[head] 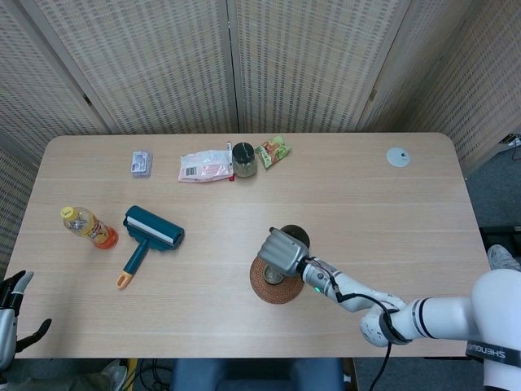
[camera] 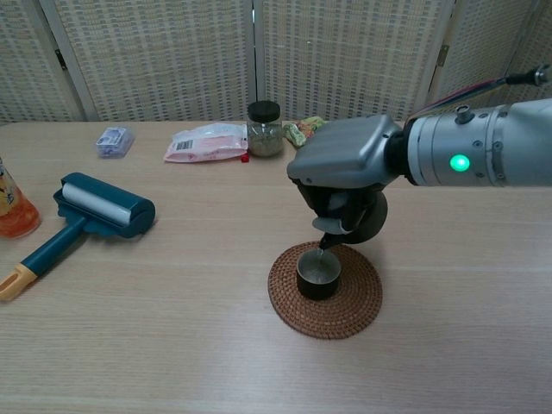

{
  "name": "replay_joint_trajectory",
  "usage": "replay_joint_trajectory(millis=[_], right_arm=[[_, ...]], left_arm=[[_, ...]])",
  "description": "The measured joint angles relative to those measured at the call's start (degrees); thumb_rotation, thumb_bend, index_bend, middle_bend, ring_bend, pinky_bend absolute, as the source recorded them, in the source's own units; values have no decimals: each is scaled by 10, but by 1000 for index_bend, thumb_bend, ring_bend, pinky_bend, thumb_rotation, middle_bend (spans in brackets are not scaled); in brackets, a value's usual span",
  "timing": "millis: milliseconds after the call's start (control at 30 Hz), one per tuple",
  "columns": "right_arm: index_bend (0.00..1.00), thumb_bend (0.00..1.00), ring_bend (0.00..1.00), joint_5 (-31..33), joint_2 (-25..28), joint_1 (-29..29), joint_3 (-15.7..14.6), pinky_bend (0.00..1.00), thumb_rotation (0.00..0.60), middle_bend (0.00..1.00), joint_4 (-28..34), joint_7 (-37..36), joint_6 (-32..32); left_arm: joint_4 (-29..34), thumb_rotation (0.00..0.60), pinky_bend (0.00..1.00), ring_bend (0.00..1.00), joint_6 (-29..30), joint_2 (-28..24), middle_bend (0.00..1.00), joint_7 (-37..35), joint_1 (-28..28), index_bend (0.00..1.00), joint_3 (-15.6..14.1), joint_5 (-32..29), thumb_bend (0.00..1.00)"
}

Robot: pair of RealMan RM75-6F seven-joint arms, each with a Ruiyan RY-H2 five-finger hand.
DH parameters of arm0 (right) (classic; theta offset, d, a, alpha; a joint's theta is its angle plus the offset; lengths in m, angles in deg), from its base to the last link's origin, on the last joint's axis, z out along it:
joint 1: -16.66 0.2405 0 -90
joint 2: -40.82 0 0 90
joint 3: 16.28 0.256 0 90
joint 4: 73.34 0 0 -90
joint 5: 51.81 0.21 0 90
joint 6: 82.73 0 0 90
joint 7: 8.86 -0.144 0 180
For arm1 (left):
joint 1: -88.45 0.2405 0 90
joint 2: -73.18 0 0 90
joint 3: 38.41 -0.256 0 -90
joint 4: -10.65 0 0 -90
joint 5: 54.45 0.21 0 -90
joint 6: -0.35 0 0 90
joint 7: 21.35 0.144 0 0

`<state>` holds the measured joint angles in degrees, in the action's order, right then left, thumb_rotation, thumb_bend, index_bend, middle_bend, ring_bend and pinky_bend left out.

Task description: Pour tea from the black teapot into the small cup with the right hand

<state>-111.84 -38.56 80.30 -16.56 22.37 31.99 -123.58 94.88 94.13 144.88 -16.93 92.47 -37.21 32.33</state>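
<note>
Black teapot (camera: 360, 221), gripped in my right hand (camera: 345, 164), hangs tilted near the middle of the table, spout just over the small cup (camera: 318, 272) on its woven coaster (camera: 354, 297). Tilting further risks overfilling; drifting sideways would splash the coaster.

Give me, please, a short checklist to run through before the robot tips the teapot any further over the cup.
1. Right robot hand grips the black teapot: ok.
2. Spout above the mouth of the small cup: ok in the chest view.
3. Cup stands upright on the woven coaster: ok.
4. Tea level in the cup: cannot tell; the inside only shows a pale sheen.
5. Left robot hand at the near table edge, far from the pour: ok.
6. Lint roller and glass jar apart from the coaster: ok.
</note>
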Motion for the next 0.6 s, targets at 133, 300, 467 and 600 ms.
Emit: replay_joint_trajectory(millis=[133, 300, 467, 600], right_arm=[[1000, 604, 907, 2, 1, 2, -2, 384, 511, 1000, 1, 3, -2], [1000, 603, 907, 4, 1, 5, -6, 384, 511, 1000, 3, 9, -6], [1000, 603, 907, 8, 1, 8, -8, 384, 510, 1000, 5, 14, -8], [1000, 602, 907, 10, 1, 11, -9, 384, 512, 1000, 7, 18, -11]], left_arm=[[0, 600, 17, 121, 0, 0, 100, -1, 0, 114, 0, 0, 204], [0, 600, 17, 121, 1, 1, 100, -1, 1, 114, 1, 1, 203], [-1, 600, 17, 121, 2, 0, 100, -1, 2, 114, 1, 1, 203], [-2, 600, 17, 121, 2, 1, 100, -2, 2, 114, 0, 1, 204]])
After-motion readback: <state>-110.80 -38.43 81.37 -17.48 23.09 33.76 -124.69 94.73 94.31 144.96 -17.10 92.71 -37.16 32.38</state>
